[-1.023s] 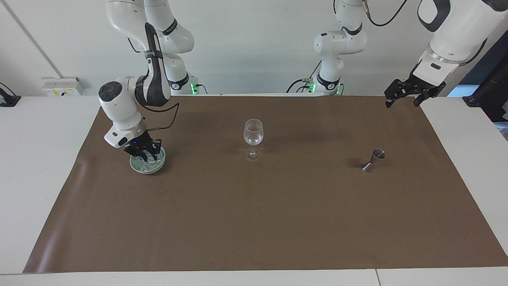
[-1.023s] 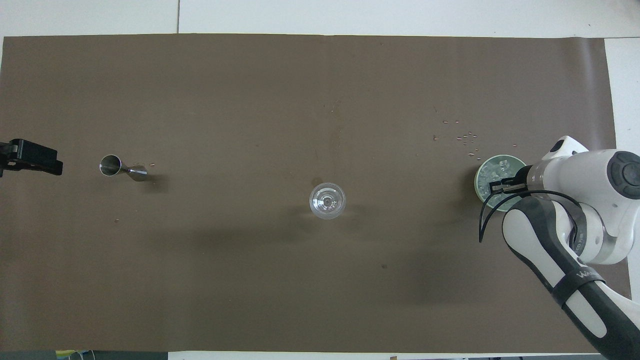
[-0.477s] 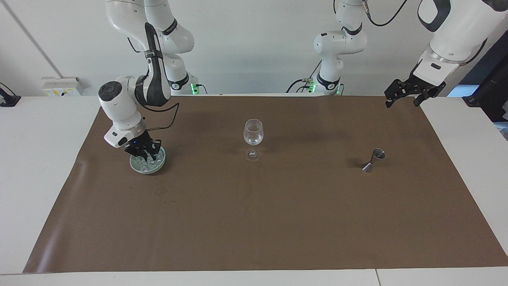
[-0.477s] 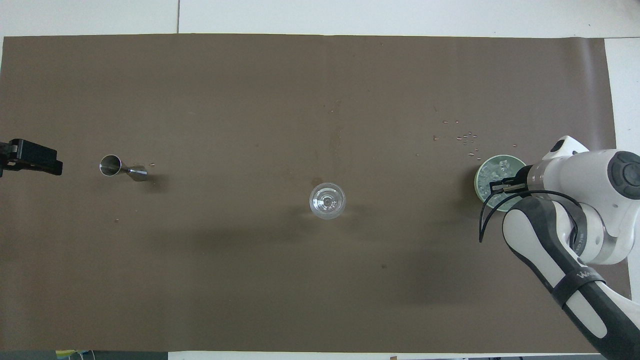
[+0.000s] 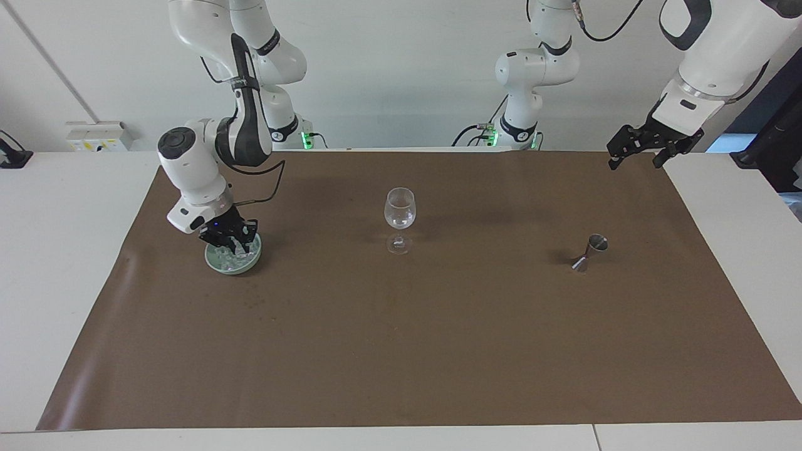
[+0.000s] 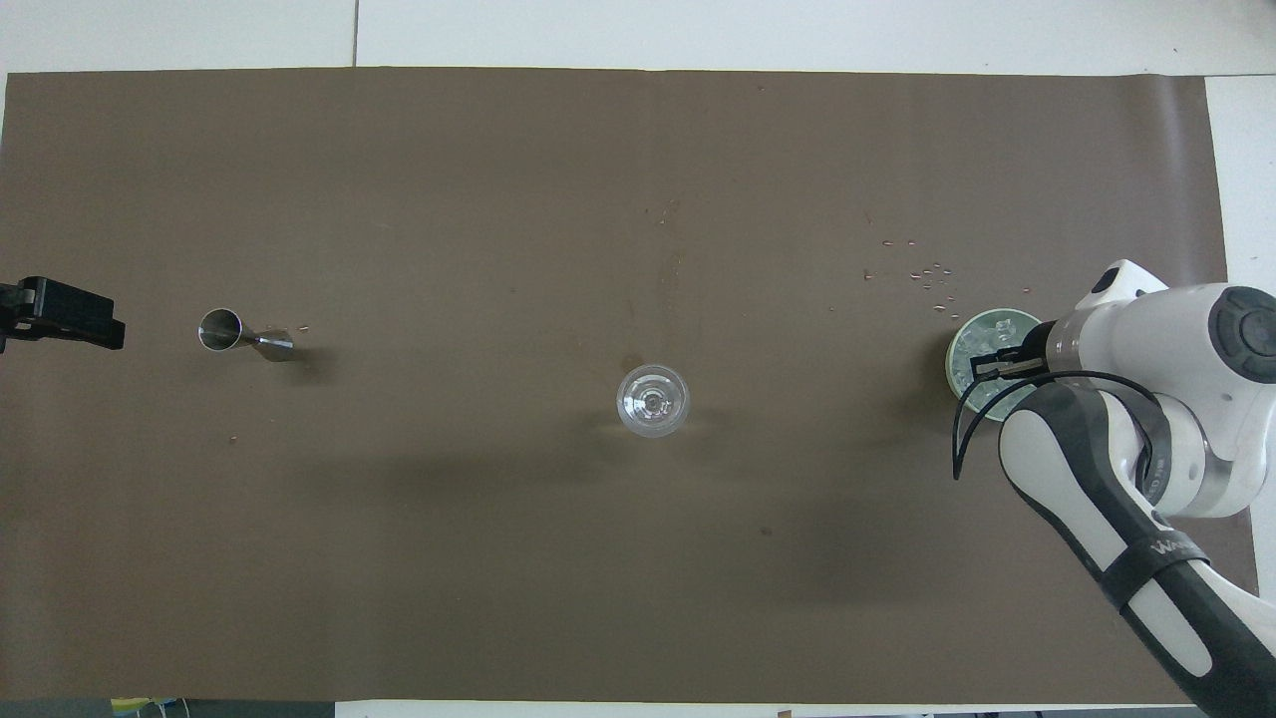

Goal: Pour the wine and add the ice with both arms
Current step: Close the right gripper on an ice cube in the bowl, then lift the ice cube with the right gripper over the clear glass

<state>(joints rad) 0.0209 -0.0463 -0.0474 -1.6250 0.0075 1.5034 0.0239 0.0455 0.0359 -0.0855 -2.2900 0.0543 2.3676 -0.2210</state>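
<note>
Right gripper fingers together, just over ice heaped in green bowl, at wine glass's 9 o'clock in facing view; heap has no clear long axis. Left gripper spread apart, waiting, raised over the mat corner.

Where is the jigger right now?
The jigger lies tipped on the brown mat toward the left arm's end, far from the wine glass at mid-table.

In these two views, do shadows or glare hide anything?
Facing view: the wine glass and jigger cast soft shadows on the brown mat, hiding nothing. Overhead view: the right arm covers part of the ice bowl; no strong glare.
</note>
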